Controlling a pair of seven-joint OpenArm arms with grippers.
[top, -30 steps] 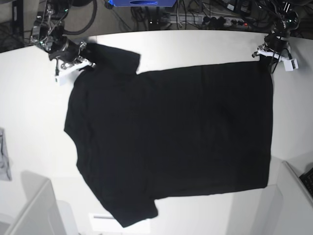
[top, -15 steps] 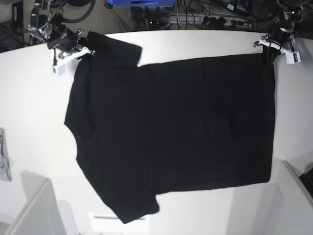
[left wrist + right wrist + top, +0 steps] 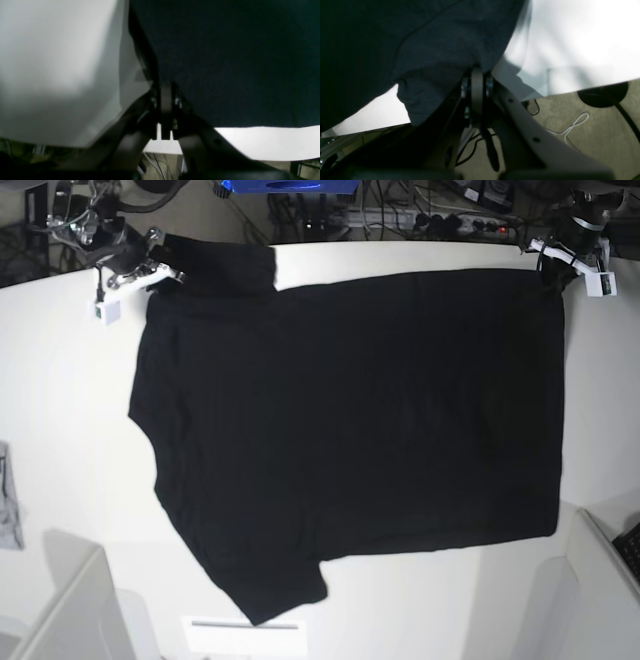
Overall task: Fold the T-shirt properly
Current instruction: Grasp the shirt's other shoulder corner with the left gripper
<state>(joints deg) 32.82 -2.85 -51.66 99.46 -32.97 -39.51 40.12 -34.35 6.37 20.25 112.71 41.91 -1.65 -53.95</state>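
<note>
Your left claw (image 3: 560,262), upper right of the base view, is pinched on the T-shirt (image 3: 350,430) hem corner; your right claw (image 3: 150,265), upper left, is pinched on the sleeve/shoulder corner. The shirt's far edge is held off the bench, the rest lies plain side up, spread across the bench (image 3: 60,430). No fold made yet, so everything's left. Both grips sit at the bench's top edge, with no room beyond; open bench lies toward the frame's bottom.

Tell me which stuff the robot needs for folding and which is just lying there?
Needed: T-shirt; left gripper and right gripper, both pinching its far corners.
Lying about: grey cloth scrap; power strip; white table.
</note>
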